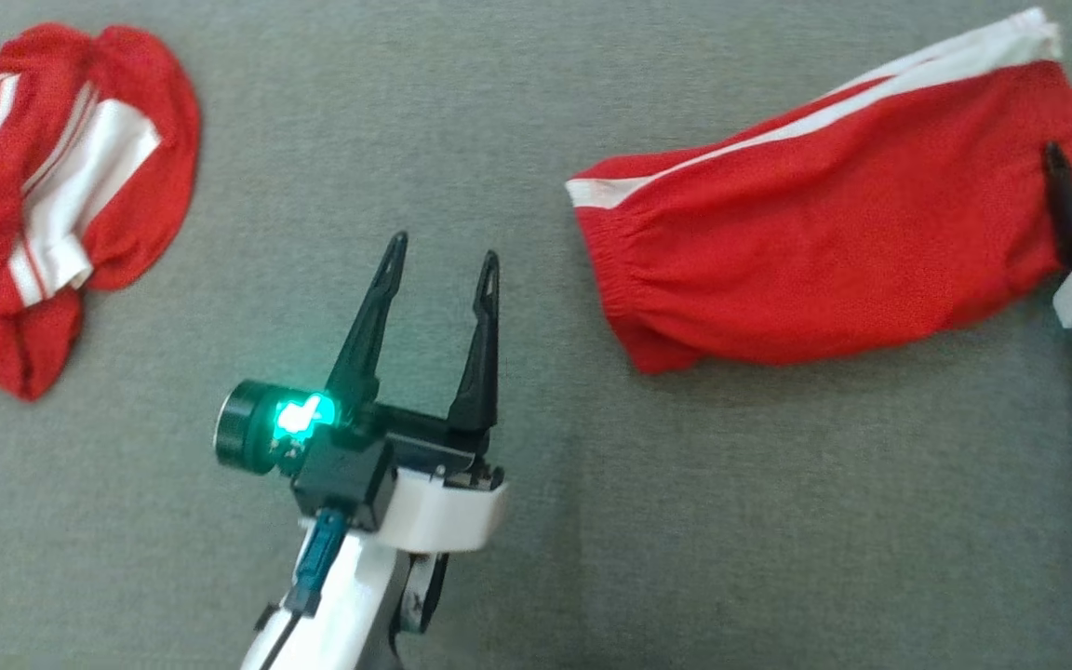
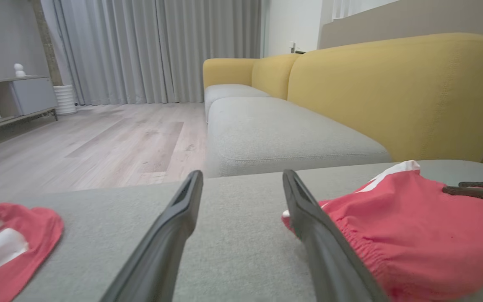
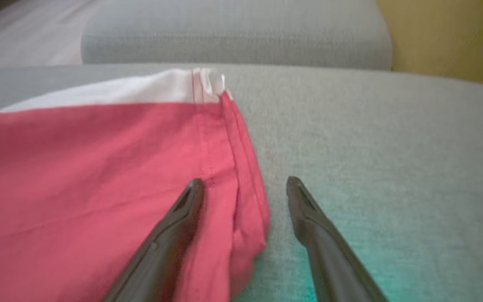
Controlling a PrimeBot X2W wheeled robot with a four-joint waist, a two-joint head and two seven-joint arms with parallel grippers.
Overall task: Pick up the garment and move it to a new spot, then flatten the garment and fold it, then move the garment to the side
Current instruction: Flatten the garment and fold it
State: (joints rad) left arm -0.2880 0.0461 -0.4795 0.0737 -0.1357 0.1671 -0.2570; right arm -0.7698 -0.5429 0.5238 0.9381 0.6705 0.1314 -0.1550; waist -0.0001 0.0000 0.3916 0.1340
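With left claw [image 1: 443, 261] and right claw [image 3: 245, 184] open, red shorts [image 1: 834, 223] upper right look limp, light: pinch waistband [image 1: 612, 270], hem [image 3: 220, 138].

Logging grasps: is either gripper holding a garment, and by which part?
Nothing is held. The left gripper is open over the bare cushion; the right gripper is open, astride the hem of the red shorts.

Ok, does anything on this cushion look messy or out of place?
The red and white garment at the left of the cushion lies crumpled in a heap, stripes twisted. The red shorts on the right lie folded and fairly flat, at a slant. Nothing looks spilled or torn.
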